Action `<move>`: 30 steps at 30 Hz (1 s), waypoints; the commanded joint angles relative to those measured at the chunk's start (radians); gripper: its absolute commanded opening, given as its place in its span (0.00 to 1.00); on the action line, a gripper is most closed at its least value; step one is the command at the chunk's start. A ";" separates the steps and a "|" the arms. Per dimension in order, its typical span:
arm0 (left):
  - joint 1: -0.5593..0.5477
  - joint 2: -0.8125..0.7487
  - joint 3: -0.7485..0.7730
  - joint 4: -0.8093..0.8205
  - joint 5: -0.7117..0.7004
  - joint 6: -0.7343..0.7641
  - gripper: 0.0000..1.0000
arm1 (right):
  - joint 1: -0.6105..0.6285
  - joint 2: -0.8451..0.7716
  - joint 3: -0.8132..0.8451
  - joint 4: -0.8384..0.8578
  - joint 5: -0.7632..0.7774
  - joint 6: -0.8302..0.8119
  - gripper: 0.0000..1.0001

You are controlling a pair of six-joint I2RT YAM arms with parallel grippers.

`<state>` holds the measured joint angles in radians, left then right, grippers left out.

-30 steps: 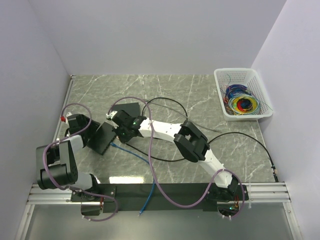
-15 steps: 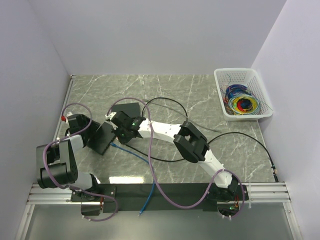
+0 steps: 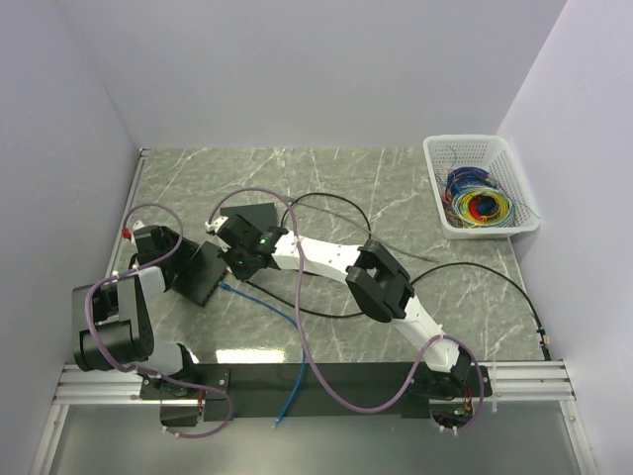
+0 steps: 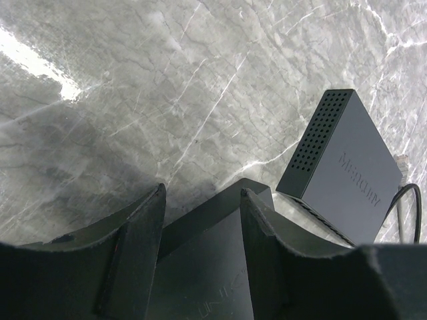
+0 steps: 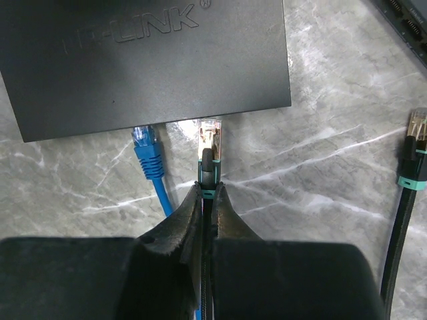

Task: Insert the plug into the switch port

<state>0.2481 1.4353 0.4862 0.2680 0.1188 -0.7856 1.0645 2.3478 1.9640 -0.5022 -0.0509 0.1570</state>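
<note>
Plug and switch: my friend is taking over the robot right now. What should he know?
Left gripper: pressed against the switch, steadying it.
Right gripper: shut on the plug, just behind its head.
The plug's tip sits at the switch's port edge, beside a blue plug.
Done: plug picked up and lined up.
Left: push it in, then let go.

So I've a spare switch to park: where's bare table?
Bare marble runs along the back wall, and between the black cable and the basket. Crowded left: TP-Link switch, second switch, left pincer, right pincer.
</note>
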 commanded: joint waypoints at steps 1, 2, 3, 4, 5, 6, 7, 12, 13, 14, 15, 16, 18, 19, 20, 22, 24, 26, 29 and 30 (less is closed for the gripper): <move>-0.001 0.010 -0.003 -0.006 0.028 0.019 0.54 | 0.009 0.010 0.056 0.031 0.006 -0.011 0.00; 0.000 0.010 -0.003 -0.006 0.030 0.020 0.54 | 0.009 0.014 0.056 0.034 0.005 -0.011 0.00; 0.000 0.010 -0.003 -0.004 0.030 0.020 0.54 | 0.008 0.018 0.058 0.031 0.003 -0.011 0.00; 0.000 0.013 -0.001 -0.006 0.031 0.022 0.54 | 0.009 0.021 0.059 0.030 -0.001 -0.010 0.00; -0.001 0.011 -0.001 -0.006 0.035 0.019 0.54 | 0.008 0.025 0.059 0.030 -0.003 -0.010 0.00; -0.001 0.014 -0.001 -0.006 0.035 0.019 0.54 | 0.008 0.027 0.056 0.027 -0.004 -0.010 0.00; -0.001 0.014 0.000 -0.006 0.035 0.019 0.54 | 0.008 0.028 0.053 0.028 -0.004 -0.008 0.00; 0.000 0.014 0.000 -0.004 0.035 0.017 0.54 | 0.006 0.013 0.012 0.050 -0.003 -0.004 0.00; 0.000 0.016 0.002 -0.004 0.035 0.017 0.54 | 0.009 0.013 0.013 0.050 -0.003 -0.004 0.00; -0.001 0.017 0.002 -0.004 0.036 0.020 0.54 | 0.008 0.018 0.022 0.050 -0.001 -0.005 0.00; -0.001 0.019 0.002 -0.006 0.036 0.019 0.54 | 0.008 0.019 0.029 0.047 -0.001 -0.005 0.00; -0.001 0.019 0.003 -0.006 0.039 0.020 0.54 | 0.008 0.024 0.038 0.041 0.000 -0.008 0.00; -0.001 0.019 0.002 -0.001 0.044 0.023 0.54 | 0.009 0.036 0.064 0.034 0.002 -0.010 0.00; -0.001 0.022 0.003 -0.001 0.048 0.025 0.54 | 0.008 0.041 0.071 0.028 0.002 -0.013 0.00; 0.000 0.023 0.005 0.002 0.051 0.029 0.54 | 0.008 0.048 0.085 0.025 0.006 -0.013 0.00; -0.001 0.033 0.008 0.008 0.067 0.034 0.54 | 0.008 0.056 0.096 0.019 0.006 -0.016 0.00; 0.000 0.039 0.011 0.011 0.090 0.045 0.54 | 0.009 0.071 0.110 0.013 0.014 -0.019 0.00; -0.003 0.053 0.018 0.020 0.107 0.057 0.54 | 0.008 0.087 0.136 -0.001 0.022 -0.028 0.00; -0.006 0.069 0.029 0.019 0.128 0.066 0.54 | 0.008 0.099 0.162 -0.016 0.033 -0.037 0.00; -0.009 0.070 0.031 0.019 0.134 0.069 0.54 | 0.009 0.099 0.165 -0.016 0.034 -0.039 0.00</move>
<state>0.2512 1.4830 0.5053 0.3122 0.1841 -0.7429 1.0645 2.4367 2.0708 -0.5480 -0.0402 0.1349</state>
